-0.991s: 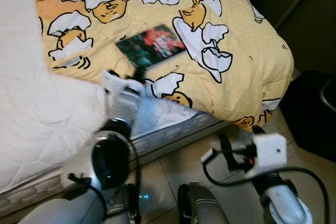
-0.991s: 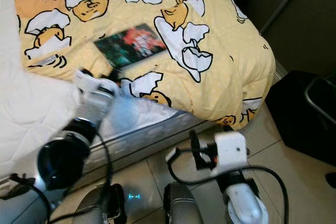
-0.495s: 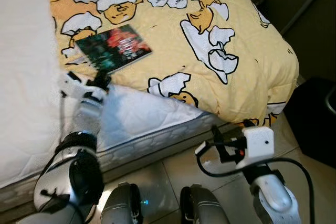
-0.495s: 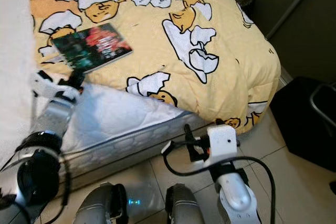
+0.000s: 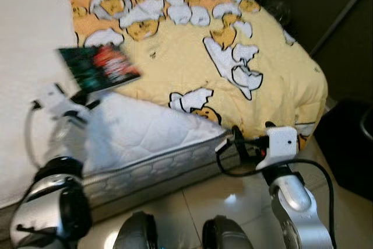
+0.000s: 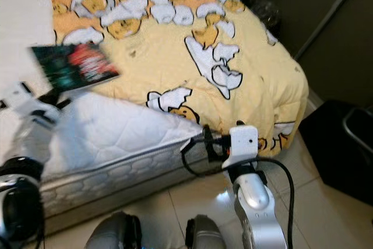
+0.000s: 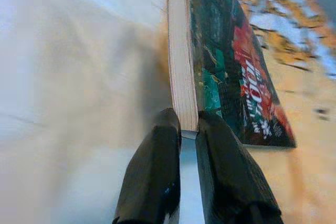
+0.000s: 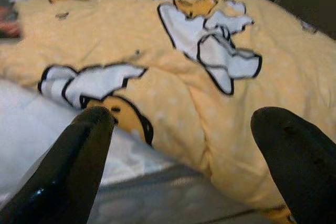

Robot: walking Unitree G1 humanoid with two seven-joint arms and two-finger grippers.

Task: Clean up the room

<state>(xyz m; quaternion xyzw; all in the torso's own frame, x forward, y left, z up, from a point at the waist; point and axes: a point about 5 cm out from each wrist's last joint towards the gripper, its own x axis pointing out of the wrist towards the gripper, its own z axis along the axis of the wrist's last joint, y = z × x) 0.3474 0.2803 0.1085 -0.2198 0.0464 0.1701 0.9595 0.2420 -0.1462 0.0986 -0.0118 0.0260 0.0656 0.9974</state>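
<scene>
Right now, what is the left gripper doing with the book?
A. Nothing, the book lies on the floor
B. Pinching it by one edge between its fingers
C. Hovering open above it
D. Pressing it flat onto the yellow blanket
B: the left wrist view shows the left gripper with both fingers closed on the edge of the book, lifted beside the yellow blanket.

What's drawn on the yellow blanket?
The blanket has white-and-orange cartoon egg characters, clearest in the right eye view.
</scene>
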